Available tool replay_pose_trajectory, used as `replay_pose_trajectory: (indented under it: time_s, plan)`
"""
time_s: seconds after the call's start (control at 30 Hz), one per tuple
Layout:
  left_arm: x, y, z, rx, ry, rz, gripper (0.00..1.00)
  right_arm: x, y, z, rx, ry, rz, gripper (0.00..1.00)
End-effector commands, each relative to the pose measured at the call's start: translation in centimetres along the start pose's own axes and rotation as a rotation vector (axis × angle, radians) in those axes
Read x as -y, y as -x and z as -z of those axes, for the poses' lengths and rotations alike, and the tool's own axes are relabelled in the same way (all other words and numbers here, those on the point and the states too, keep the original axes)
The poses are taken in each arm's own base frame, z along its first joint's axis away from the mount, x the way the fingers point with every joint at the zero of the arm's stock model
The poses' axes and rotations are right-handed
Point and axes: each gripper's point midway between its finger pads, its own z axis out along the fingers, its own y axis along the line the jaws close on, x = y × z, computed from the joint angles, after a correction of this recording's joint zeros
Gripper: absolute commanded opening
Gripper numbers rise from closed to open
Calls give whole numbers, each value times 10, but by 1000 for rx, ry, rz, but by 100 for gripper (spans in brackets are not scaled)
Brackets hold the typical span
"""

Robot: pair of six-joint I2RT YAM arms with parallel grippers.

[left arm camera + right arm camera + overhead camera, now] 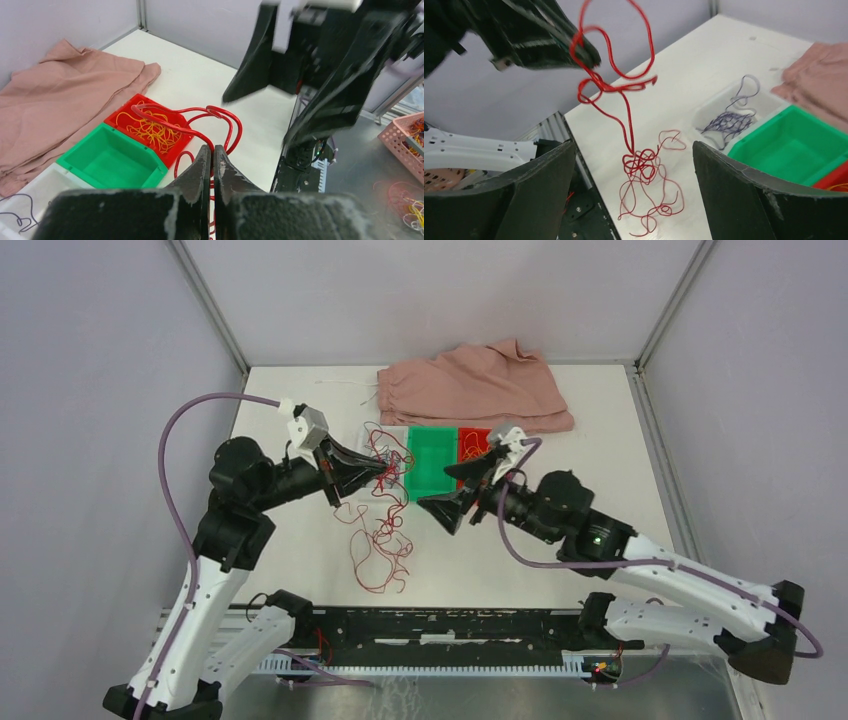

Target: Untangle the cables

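Clamps left hand (211, 150) tight on red cable (641, 166), raised above table (300, 575), tangled lower loops resting there. Holds right hand (433, 487) spread wide apart near green bin (432, 462).

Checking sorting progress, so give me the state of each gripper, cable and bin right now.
left gripper: shut on the red cable
right gripper: open, holding nothing
red cable: partly lifted, rest tangled on the table
yellow cable: bunched in the red bin
purple cable: lying in the clear bin
green bin: empty
pink cloth: crumpled
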Motion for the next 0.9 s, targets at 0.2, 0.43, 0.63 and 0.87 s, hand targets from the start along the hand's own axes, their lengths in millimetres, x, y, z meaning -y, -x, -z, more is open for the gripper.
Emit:
replay_pose_trajectory:
  time_s: [0.2,0.43,0.63,0.87]
  plan:
    - [24,39,6,63,-69,8,3,-10,-21,-67,76,70,-216,83]
    - [30,43,9,59,-84,2,3,-4,-41,-81,65,52,-290,39]
    - [23,61,11,112,-23,-60,3,6,-82,-66,-15,26,-325,16]
    - [18,101,11,192,21,-155,3,10,-128,-56,-147,22,-339,19]
